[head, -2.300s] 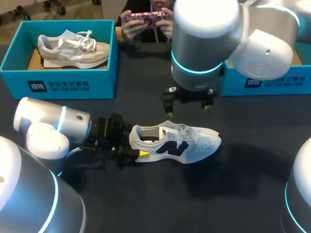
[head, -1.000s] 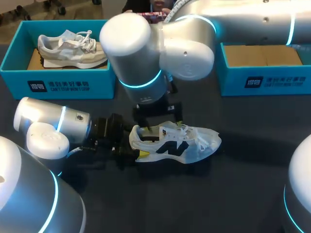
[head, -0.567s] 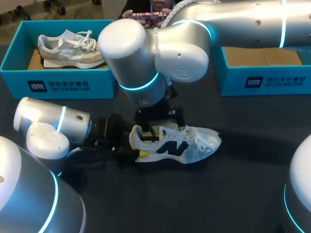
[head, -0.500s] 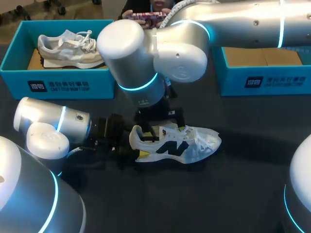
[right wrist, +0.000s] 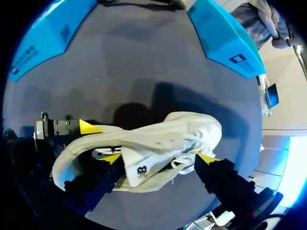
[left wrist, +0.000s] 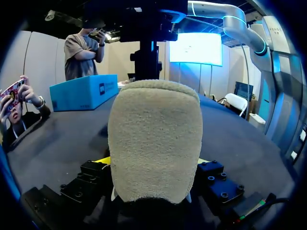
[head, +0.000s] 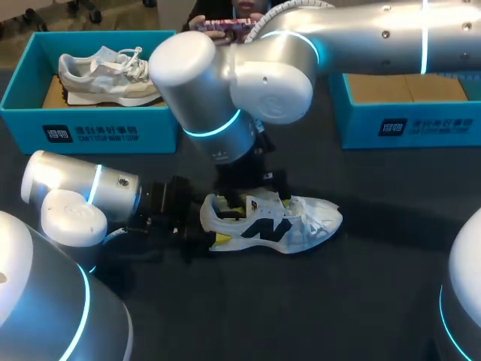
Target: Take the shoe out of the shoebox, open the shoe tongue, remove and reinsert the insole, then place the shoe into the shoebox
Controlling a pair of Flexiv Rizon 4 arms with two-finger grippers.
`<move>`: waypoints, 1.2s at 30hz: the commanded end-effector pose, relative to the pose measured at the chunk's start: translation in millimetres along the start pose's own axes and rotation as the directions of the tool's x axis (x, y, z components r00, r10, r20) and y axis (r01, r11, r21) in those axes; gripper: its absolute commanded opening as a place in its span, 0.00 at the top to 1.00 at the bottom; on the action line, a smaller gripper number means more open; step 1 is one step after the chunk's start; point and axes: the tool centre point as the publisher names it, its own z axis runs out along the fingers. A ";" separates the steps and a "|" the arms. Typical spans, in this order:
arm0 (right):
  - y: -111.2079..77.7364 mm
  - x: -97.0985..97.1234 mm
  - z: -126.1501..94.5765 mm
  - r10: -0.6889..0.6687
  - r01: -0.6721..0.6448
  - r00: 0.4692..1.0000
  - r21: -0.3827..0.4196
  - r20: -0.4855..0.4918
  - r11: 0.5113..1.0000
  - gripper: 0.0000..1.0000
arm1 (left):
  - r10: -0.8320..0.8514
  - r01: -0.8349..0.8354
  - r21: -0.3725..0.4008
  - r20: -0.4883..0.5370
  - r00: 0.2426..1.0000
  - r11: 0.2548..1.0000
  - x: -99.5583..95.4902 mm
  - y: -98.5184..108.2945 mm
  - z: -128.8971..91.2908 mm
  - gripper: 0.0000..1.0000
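A white shoe [head: 282,222] with a dark side logo lies on its sole on the black table, toe to the right. My left gripper [head: 204,228] is shut on its heel from the left. In the left wrist view the fuzzy heel [left wrist: 153,153] fills the space between my left gripper's [left wrist: 152,162] fingers. My right gripper [head: 252,197] points down into the shoe's mouth and is open. In its own view, the right gripper [right wrist: 159,160] straddles the white tongue [right wrist: 136,165], with one finger inside the shoe [right wrist: 192,127] and the other by the laces.
A blue shoebox [head: 90,131] at the back left holds a beige shoe [head: 113,75]. A second blue shoebox [head: 406,124] stands at the back right with only cardboard showing inside. My right arm's big elbow hangs over the table's middle.
My right arm has swung in from behind and come down onto the shoe's opening, the fingers now around the tongue. The left gripper and the shoe have stayed put.
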 end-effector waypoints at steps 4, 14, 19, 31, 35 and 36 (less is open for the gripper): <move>-9.5 -6.6 -9.8 0.041 -0.040 0.999 -0.010 0.024 0.999 0.55 | 0.000 0.000 -0.003 0.000 1.000 1.000 0.3 2.5 2.1 1.00; -7.0 -7.9 -19.5 0.010 -0.010 1.000 -0.002 -0.002 1.000 0.97 | 0.000 0.000 -0.003 0.000 1.000 1.000 0.3 2.5 2.1 1.00; -4.0 -16.5 -27.3 -0.019 0.018 0.999 -0.015 -0.032 1.000 1.00 | 0.000 0.000 -0.003 0.000 1.000 1.000 0.3 2.5 2.1 1.00; -0.5 -57.8 -19.5 -0.095 0.092 0.995 -0.048 -0.044 0.995 1.00 | 0.000 0.000 -0.003 0.000 1.000 1.000 0.3 2.5 2.1 1.00; 2.5 -70.3 -15.0 -0.122 0.120 0.991 -0.053 -0.045 0.991 1.00 | 0.000 0.000 -0.003 0.000 1.000 1.000 0.3 2.5 2.1 1.00; 2.9 -72.9 -14.3 -0.128 0.126 0.991 -0.053 -0.044 0.991 1.00 | 0.000 0.000 -0.003 0.000 1.000 1.000 0.3 2.5 2.1 1.00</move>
